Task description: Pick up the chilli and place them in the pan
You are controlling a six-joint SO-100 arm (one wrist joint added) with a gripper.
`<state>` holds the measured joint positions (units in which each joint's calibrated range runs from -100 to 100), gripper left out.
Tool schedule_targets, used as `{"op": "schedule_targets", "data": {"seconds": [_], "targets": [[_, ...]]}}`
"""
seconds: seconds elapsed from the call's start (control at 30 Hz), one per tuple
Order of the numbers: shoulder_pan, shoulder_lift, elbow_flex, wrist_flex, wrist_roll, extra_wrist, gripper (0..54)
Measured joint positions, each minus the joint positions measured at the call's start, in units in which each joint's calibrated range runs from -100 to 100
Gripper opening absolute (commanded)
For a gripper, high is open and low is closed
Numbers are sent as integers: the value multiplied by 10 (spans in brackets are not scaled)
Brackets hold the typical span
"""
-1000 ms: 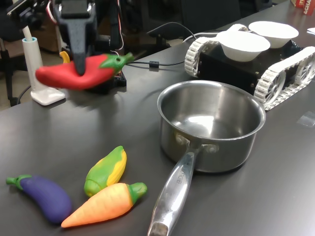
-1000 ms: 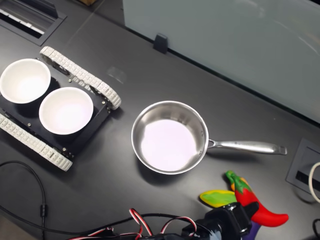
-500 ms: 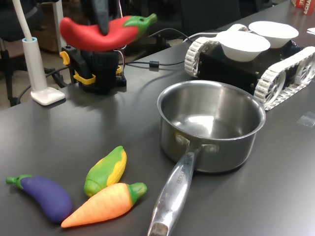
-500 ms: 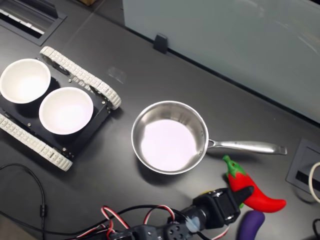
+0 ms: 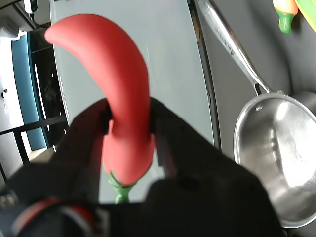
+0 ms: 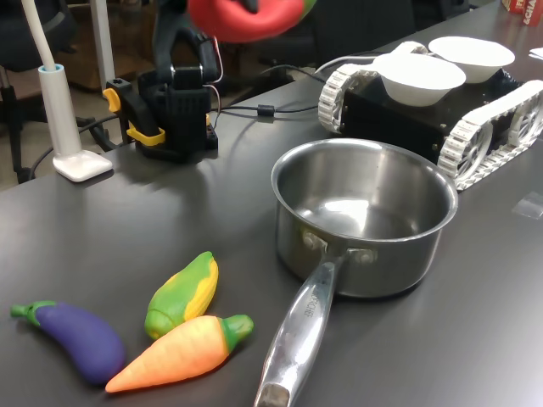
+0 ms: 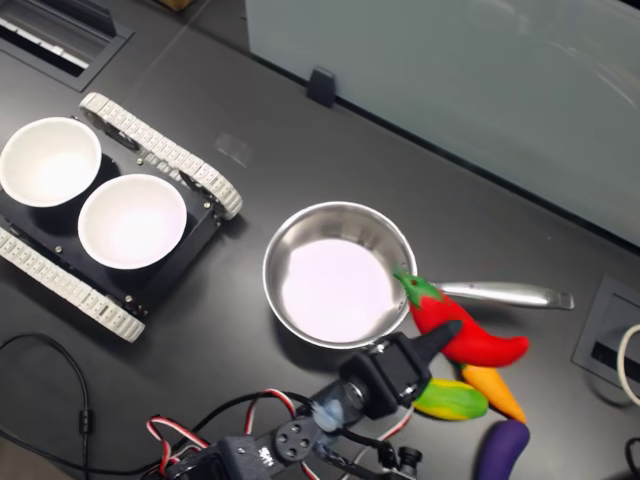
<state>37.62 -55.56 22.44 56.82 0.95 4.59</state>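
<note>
The chilli [image 5: 113,59], smooth and red with a green stem, is clamped between the black jaws of my gripper [image 5: 129,126], which is shut on its middle. In the second exterior view the chilli [image 7: 465,332] hangs in the air over the base of the pan's handle [image 7: 505,295], stem toward the rim, and the gripper [image 7: 436,343] holds it from below. In the first exterior view the chilli [image 6: 246,17] is high up, cut off by the frame's upper edge. The steel pan [image 6: 365,212] stands empty on the dark table.
A corn toy [image 6: 182,292], an orange carrot [image 6: 182,352] and a purple eggplant [image 6: 76,339] lie left of the handle in the first exterior view. Behind the pan, a tracked vehicle [image 6: 475,127] carries two white bowls [image 6: 420,76]. The arm's base [image 6: 174,110] and a white lamp foot [image 6: 81,165] stand at the back left.
The gripper has lifted the chilli higher and carried it toward the pan. In the second exterior view it moved from beside the toys to over the base of the handle.
</note>
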Motion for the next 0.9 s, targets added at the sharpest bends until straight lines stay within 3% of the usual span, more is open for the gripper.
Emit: {"op": "schedule_targets", "data": {"seconds": [0.57, 0.9], "targets": [[-182, -83, 41, 0, 7, -1, 0], [-244, -48, 41, 6, 13, 0, 0]]}}
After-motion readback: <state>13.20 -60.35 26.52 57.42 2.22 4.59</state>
